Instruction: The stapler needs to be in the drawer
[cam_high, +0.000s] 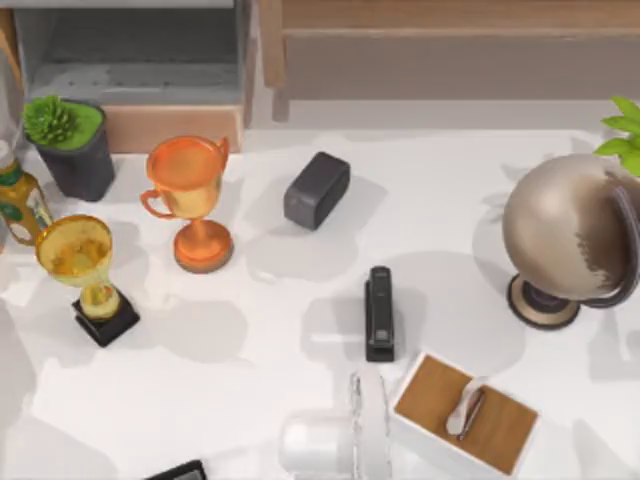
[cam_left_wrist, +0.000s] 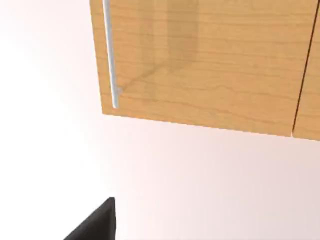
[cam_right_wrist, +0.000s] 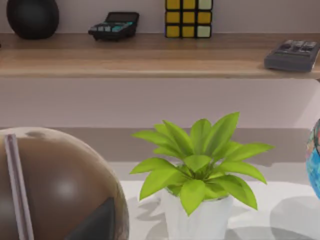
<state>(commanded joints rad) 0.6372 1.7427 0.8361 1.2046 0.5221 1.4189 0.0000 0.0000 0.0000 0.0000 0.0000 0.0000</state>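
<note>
White tabletop is filling my top view. Nearest me, a wood-topped white box is sitting just right of the stapler, which is lying flat near the table's middle. Farther back, 2 trophies and a dark grey block are standing. At the far left, the drawer is sitting open, nothing visible on its grey floor. I cannot tell either gripper's opening.

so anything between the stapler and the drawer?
Yes. The dark grey block and orange trophy stand between the stapler and the open drawer at the table's top left.
</note>
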